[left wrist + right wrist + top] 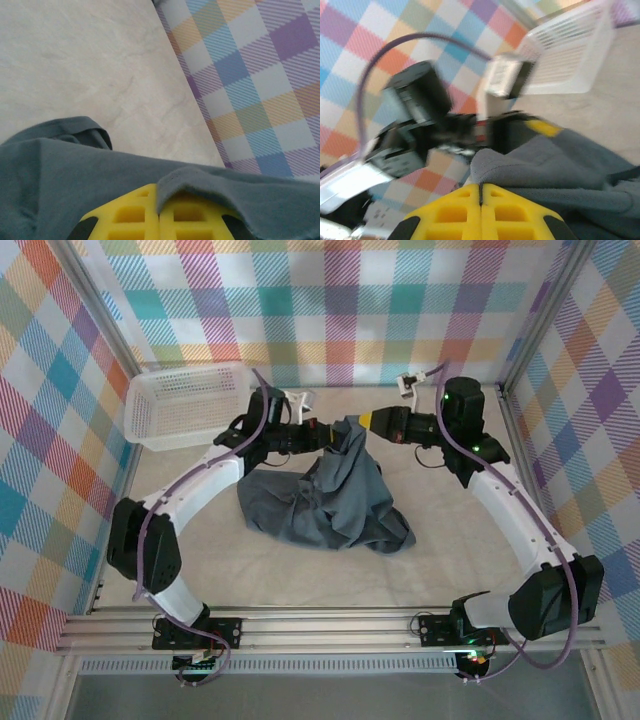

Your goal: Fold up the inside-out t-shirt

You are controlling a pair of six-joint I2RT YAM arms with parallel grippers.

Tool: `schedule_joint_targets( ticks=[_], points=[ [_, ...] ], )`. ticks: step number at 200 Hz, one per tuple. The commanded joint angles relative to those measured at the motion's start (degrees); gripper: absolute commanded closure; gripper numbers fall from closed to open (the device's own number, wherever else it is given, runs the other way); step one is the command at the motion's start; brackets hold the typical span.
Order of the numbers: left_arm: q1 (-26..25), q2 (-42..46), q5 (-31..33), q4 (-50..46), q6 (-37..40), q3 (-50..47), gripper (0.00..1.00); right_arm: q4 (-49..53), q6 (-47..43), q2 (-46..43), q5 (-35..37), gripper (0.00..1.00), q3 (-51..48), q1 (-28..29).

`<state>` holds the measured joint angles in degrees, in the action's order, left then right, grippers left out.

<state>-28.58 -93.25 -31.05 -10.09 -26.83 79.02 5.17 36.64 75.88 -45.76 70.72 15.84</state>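
The left gripper point(325, 432) and right gripper point(367, 423) face each other over the far middle of the surface point(300, 570). Each has its yellow fingers point(140, 215) pressed together on a fold of the inside-out t-shirt point(330, 505). The shirt's top edge is held up between them, and the rest slumps in a wrinkled heap on the surface just nearer. A white basket point(185, 405) sits far left, apart from the shirt.
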Motion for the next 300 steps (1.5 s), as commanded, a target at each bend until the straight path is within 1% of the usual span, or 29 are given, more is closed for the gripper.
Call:
schedule_joint_targets(
  ticks=[1,11,27,35,41,47,60,78,98,113,125,133,142,161,189,201,215,225,233,241,263,275,285,300],
  points=[
    [0.42,7.80,4.84,-4.20,-0.55,6.61,1.00,0.05,1.27,1.51,6.46,1.00,-5.56,-4.46],
    [0.47,8.36,4.05,-6.29,-0.08,9.03,1.00,0.47,1.36,3.06,4.38,1.00,-6.02,-5.43],
    [0.38,7.89,0.36,-9.42,0.09,11.89,1.00,2.65,0.29,4.77,-1.91,0.83,-3.71,-5.30],
    [0.20,7.33,-0.84,-11.02,0.19,12.65,1.00,1.71,0.78,4.45,-3.60,0.79,-3.40,-5.27],
    [0.04,6.92,-1.10,-12.09,0.43,12.77,1.00,1.09,0.70,3.47,-3.25,0.77,-3.55,-5.20],
    [-0.14,6.59,-1.05,-12.96,0.76,12.46,1.00,0.95,0.19,2.17,-1.92,0.74,-3.85,-5.24],
    [-0.32,6.29,-0.72,-13.63,0.74,11.48,1.00,0.65,-2.01,-1.25,1.99,0.63,-4.85,-5.14],
    [-0.59,6.60,-0.78,-11.93,-0.46,9.57,1.00,1.11,-7.34,-5.74,7.71,0.55,-6.40,-3.35],
    [-0.68,6.99,-0.42,-11.18,-0.59,9.12,1.00,2.60,-15.67,-8.04,13.13,0.49,-7.32,1.58],
    [-0.69,6.75,-0.37,-11.52,-0.58,9.69,1.00,4.13,-23.46,-7.92,21.38,0.43,-7.01,6.99],
    [-0.76,6.44,-0.49,-11.78,-0.59,10.31,1.00,2.66,-28.23,-7.14,27.15,0.39,-7.07,10.24],
    [-0.85,6.27,-0.53,-11.87,-0.70,10.62,1.00,1.33,-30.40,-6.32,29.32,0.37,-7.06,11.76],
    [-0.83,6.08,-0.42,-12.08,-0.77,10.80,1.00,0.29,-32.59,-4.84,29.91,0.35,-6.36,13.06],
    [-0.95,5.91,-0.07,-12.43,-0.85,11.02,1.00,-0.20,-33.65,-0.99,30.21,0.34,-3.46,14.50],
    [-1.04,6.24,0.35,-12.24,-1.03,10.56,1.00,-0.06,-35.98,3.65,31.41,0.40,0.05,15.69],
    [-1.04,6.39,0.42,-12.22,-1.04,10.37,1.00,0.88,-37.13,5.41,30.25,0.40,1.57,16.01],
    [-1.09,6.30,0.54,-12.24,-1.12,10.14,1.00,1.61,-38.33,7.17,27.25,0.38,2.76,16.15],
    [-1.10,6.31,0.63,-12.10,-1.15,10.06,1.00,2.31,-38.66,7.98,27.23,0.36,3.45,16.31],
    [-1.12,6.21,0.62,-12.13,-1.12,10.02,1.00,2.36,-38.38,8.35,28.60,0.36,3.68,16.43],
    [-1.13,6.24,0.56,-12.06,-1.20,10.01,1.00,2.56,-37.99,8.78,31.74,0.36,4.03,16.42],
    [-1.13,6.25,0.81,-12.14,-1.06,10.34,1.00,7.42,-37.49,10.45,45.45,0.42,6.73,16.43],
    [-1.08,6.46,1.23,-12.86,-0.61,10.61,1.00,11.31,-36.73,10.78,50.59,0.47,8.21,16.23],
    [-1.13,6.72,1.55,-13.59,-0.02,10.78,1.00,13.64,-35.88,10.32,50.44,0.52,8.56,15.24],
    [-1.12,7.00,1.58,-14.10,0.45,10.86,1.00,17.31,-33.62,10.04,47.12,0.61,8.23,12.81]
  ],
)
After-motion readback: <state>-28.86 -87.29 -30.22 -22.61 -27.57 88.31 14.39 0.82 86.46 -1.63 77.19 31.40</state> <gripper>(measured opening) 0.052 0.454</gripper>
